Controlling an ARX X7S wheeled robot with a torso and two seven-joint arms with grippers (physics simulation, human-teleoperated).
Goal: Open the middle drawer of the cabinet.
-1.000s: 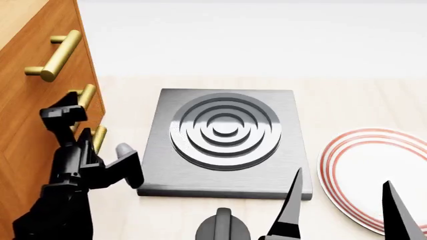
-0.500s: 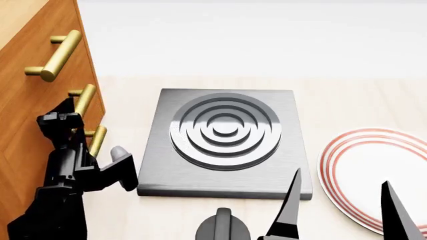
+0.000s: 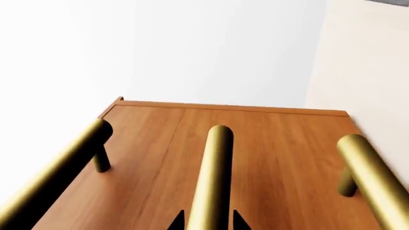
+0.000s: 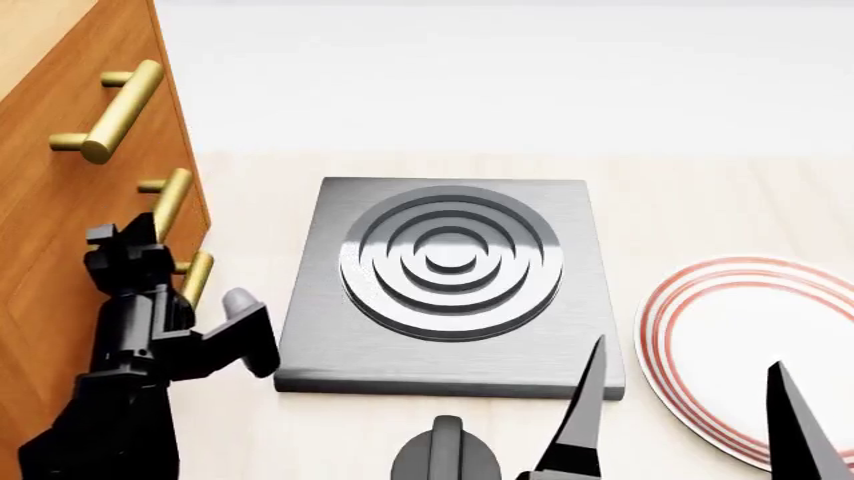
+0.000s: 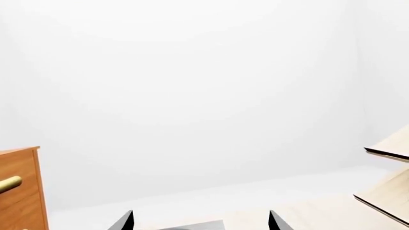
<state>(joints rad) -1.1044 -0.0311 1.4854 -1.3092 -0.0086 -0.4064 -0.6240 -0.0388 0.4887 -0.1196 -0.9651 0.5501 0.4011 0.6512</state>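
Note:
The orange-brown cabinet (image 4: 60, 150) stands at the left, its three drawers closed flush. In the left wrist view the cabinet's front (image 3: 281, 143) shows three brass bar handles. The middle drawer's handle (image 3: 215, 177) runs between my left gripper's (image 3: 208, 223) two dark fingertips (image 3: 179, 222), which sit tight against both its sides. In the head view the left gripper (image 4: 134, 243) is at the middle handle (image 4: 170, 200). My right gripper (image 4: 683, 360) is open and empty, low at the front right, and also shows in the right wrist view (image 5: 199, 223).
A grey square hob plate (image 4: 454, 270) with raised rings lies beside the cabinet. A white plate with red rings (image 4: 747, 340) lies at the right. A dark knob (image 4: 447, 452) is at the front edge. A pale slatted rack (image 5: 390, 182) is at the far right.
My left gripper has dropped and drawn in along the cabinet front to the middle handle. The drawers and the right arm have not visibly moved.

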